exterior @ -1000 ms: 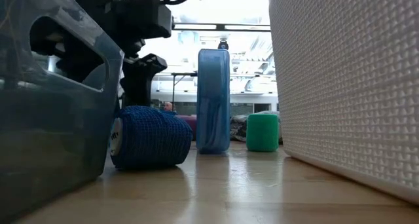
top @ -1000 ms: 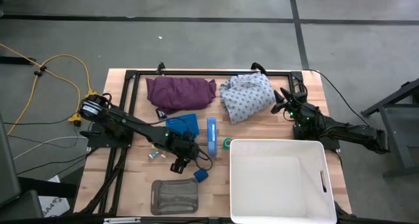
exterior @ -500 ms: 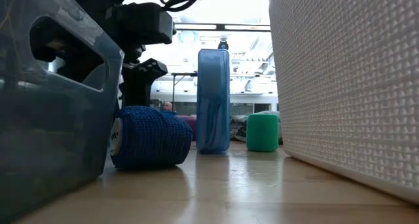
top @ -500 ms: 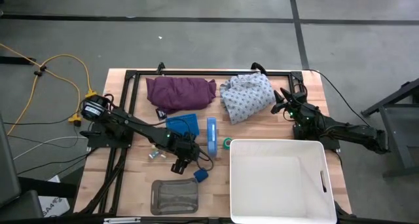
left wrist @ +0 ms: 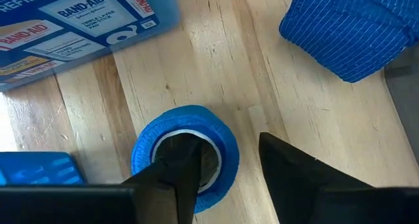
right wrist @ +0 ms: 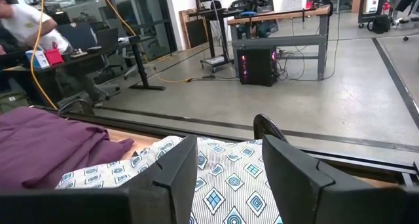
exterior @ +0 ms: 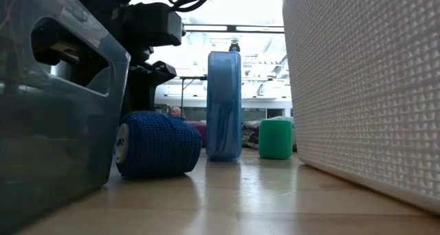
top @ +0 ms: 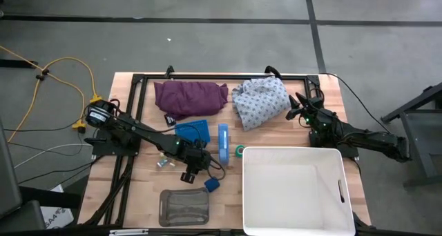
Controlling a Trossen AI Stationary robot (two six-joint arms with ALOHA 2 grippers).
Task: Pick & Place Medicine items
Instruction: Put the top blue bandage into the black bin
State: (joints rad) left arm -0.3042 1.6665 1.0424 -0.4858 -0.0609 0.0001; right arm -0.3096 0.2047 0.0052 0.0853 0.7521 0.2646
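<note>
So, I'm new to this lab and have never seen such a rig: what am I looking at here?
It is a robot with two arms at a table, each ending in a two-finger gripper. One camera looks straight down, one sits at table-top height, one rides on each wrist. On the table lie a purple cloth, a patterned cloth, a Band-Aid box, a green roll, a blue bandage roll, a clear container and a white bin. The left gripper hangs open over a blue tape roll, one finger in its hole, gripping nothing yet. The right gripper waits open by the patterned cloth.
</note>
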